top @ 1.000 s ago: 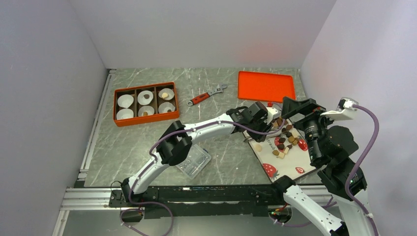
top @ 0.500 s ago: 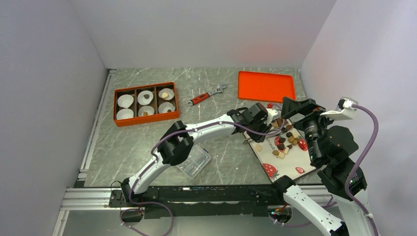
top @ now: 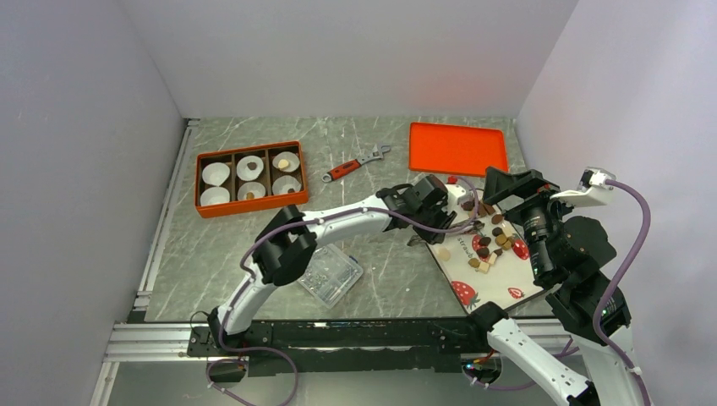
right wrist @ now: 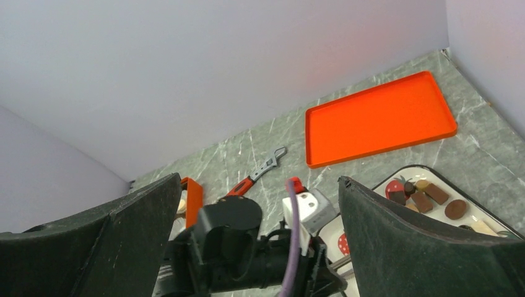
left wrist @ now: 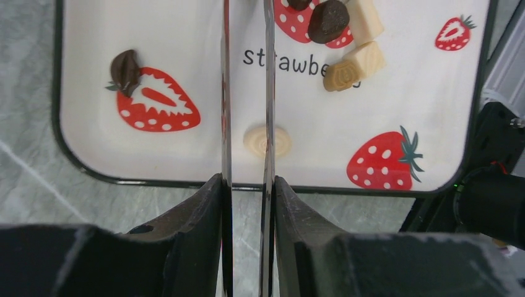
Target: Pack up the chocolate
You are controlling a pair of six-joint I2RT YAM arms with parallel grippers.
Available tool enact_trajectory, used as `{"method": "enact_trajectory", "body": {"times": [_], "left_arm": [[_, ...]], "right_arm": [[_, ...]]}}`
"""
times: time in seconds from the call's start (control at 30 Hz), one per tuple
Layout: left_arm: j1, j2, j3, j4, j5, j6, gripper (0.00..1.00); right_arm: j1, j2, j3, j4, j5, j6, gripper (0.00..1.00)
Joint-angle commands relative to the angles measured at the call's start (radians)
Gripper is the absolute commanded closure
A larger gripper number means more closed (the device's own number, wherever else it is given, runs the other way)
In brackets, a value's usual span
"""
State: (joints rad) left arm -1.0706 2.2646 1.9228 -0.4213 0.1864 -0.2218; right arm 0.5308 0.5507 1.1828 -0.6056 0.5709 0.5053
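The table [top: 220, 254] is grey-green and marbled, with thin white veins. At upper left, the orange box [top: 254, 209] has brown dividers and white fluted paper cups [top: 216, 173]. At upper right, the orange tray [top: 457, 148] is plain and bright. Between them, the wrench [top: 355, 163] has a red handle and a silver head. At right, the strawberry tray [left wrist: 402, 105] is white with a black rim, printed with red white-dotted strawberries [left wrist: 158, 106], green leaves and black lettering [left wrist: 297, 59]. The chocolate [top: 499, 239] is dark brown, tan and cream. The arms [top: 355, 218] are white with black joints and purple cables [top: 632, 245].
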Motion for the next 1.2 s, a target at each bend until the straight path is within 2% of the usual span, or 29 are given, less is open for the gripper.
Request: {"method": "enact_trajectory", "body": {"times": [0.0,0.43,0.83,1.17], "left_arm": [[0.012,-0.156,-0.044,0.083,-0.004,0.019,0.66],[0.116,-0.419,-0.314,0.112,-0.068,-0.036,0.67],[0.345,-0.704,-0.568,0.063,-0.164,-0.066,0.66],[0.526,-0.874,-0.672,-0.024,-0.212,-0.064,0.66]], "right_arm": [[-0.003,0.011,0.006,0.003,-0.010,-0.002,0.00],[-0.003,0.032,-0.015,0.026,-0.023,0.002,0.00],[-0.002,0.077,-0.047,0.059,-0.060,0.009,0.00],[-0.003,0.112,-0.061,0.095,-0.102,-0.005,0.00]]}}
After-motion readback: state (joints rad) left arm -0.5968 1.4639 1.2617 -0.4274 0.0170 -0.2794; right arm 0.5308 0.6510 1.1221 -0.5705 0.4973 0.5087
